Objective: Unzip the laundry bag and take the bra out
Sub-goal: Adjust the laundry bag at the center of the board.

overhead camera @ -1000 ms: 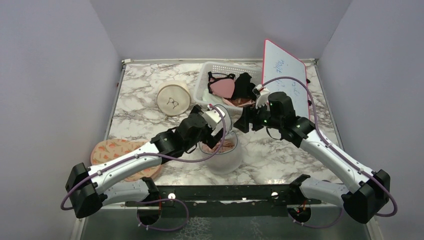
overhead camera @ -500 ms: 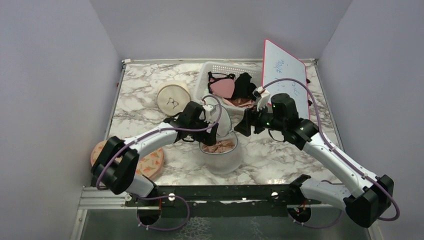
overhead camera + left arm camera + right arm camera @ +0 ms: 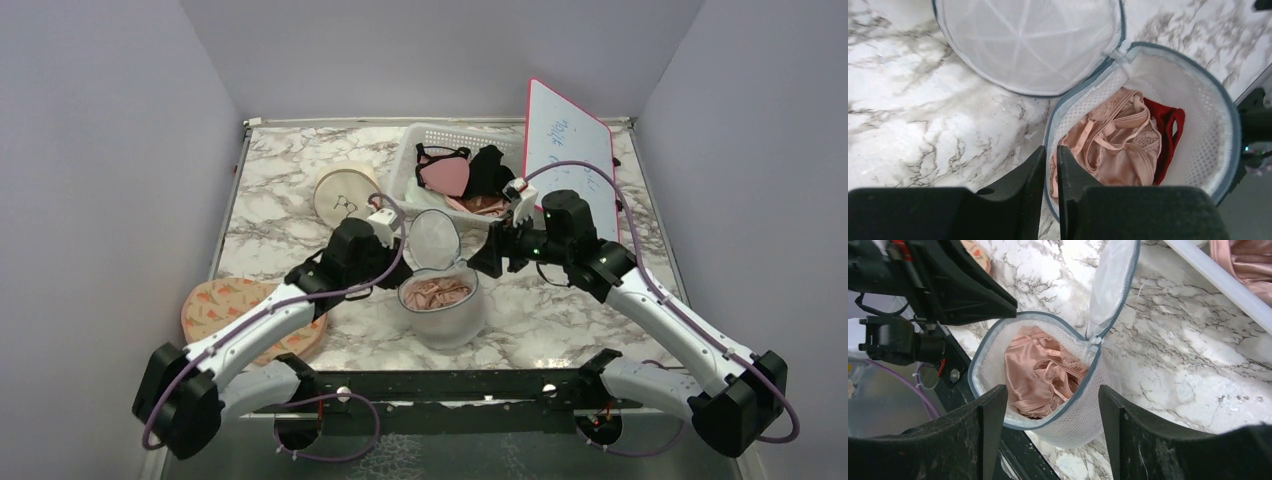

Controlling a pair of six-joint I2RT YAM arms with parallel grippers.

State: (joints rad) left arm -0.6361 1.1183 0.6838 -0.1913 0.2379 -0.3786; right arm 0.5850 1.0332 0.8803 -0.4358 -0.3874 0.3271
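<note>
Left wrist view: bra (image 3: pixel 1113 145) lies in the unzipped laundry bag (image 3: pixel 1215 120) just beside the left gripper (image 3: pixel 1050 152), pinched together, empty; right gripper (image 3: pixel 1052 390) gapes wide.

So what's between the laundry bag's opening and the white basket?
The unzipped mesh lid of the laundry bag, flipped back toward the basket; the top view shows it.

White marble-veined surface (image 3: pixel 280 200), grey streaks. Plain lavender-grey walls (image 3: pixel 440 50) on three sides (back, left, right). Black rail (image 3: pixel 450 385) along near edge. Light even, soft.
</note>
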